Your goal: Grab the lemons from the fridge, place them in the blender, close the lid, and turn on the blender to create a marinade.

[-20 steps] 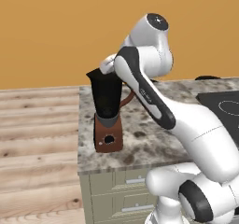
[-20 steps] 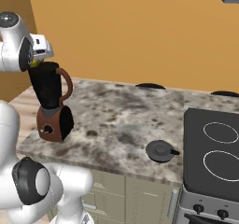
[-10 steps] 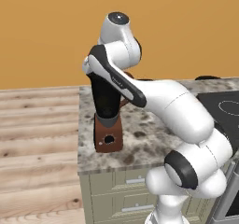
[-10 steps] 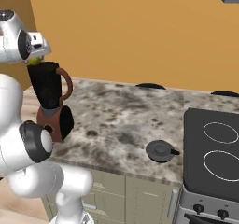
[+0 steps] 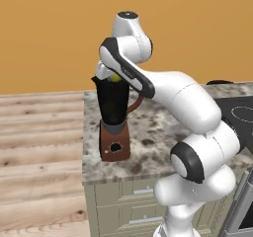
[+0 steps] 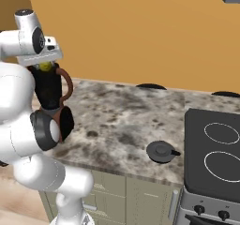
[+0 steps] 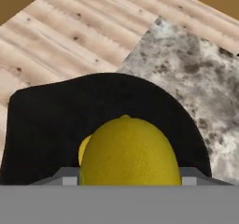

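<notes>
Gripped lemon [image 7: 130, 152] above blender [image 7: 56, 125] mouth

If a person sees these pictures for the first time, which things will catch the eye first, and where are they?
First comes the bright yellow lemon, held in the gripper right over the open mouth of the black blender at the left end of the speckled counter. A second lemon peeks out behind it. The dark lid lies on the counter beside the stove.

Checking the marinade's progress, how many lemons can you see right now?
2. One round yellow lemon sits between the gripper fingertips over the black blender jar; a second lemon peeks out behind it.
</notes>
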Motion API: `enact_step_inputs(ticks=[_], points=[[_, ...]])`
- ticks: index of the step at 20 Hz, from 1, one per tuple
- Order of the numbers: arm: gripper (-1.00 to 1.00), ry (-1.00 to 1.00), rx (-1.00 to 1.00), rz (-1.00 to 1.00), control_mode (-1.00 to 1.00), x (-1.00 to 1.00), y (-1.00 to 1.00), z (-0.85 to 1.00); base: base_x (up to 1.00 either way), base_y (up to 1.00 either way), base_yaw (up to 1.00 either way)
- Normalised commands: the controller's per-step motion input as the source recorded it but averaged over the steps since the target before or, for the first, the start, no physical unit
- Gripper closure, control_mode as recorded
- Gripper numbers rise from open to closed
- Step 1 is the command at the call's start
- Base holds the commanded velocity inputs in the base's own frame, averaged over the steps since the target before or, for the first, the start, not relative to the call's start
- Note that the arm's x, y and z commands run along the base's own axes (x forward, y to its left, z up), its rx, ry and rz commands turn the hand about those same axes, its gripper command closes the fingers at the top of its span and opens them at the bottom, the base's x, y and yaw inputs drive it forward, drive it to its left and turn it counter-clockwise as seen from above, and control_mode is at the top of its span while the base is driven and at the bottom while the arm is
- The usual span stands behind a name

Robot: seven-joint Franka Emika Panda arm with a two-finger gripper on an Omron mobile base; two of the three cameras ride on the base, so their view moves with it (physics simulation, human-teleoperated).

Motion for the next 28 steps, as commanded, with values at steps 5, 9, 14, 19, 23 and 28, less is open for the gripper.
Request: enact_step_inputs(ticks=[5,9,14,19,23,28], points=[[1.0,0.0,0.0,0.0,-1.0,-0.01,0.01,-0.43,0.0,0.0,0.0],[-1.0,-0.01,0.0,0.0,-1.0,0.14,0.22,-0.12,0.0,0.0,0.0],[-1.0,0.0,0.0,-0.02,-1.0,0.08,0.1,0.13,0.0,0.0,0.0],[-1.0,0.0,0.0,-0.05,-1.0,0.01,0.07,0.34,0.0,0.0,0.0],[-1.0,0.0,0.01,-0.09,-1.0,-0.19,-0.31,0.24,0.0,0.0,0.0],[-1.0,-0.04,0.09,-0.17,-1.0,-0.98,-1.0,0.04,0.0,0.0,0.0]])
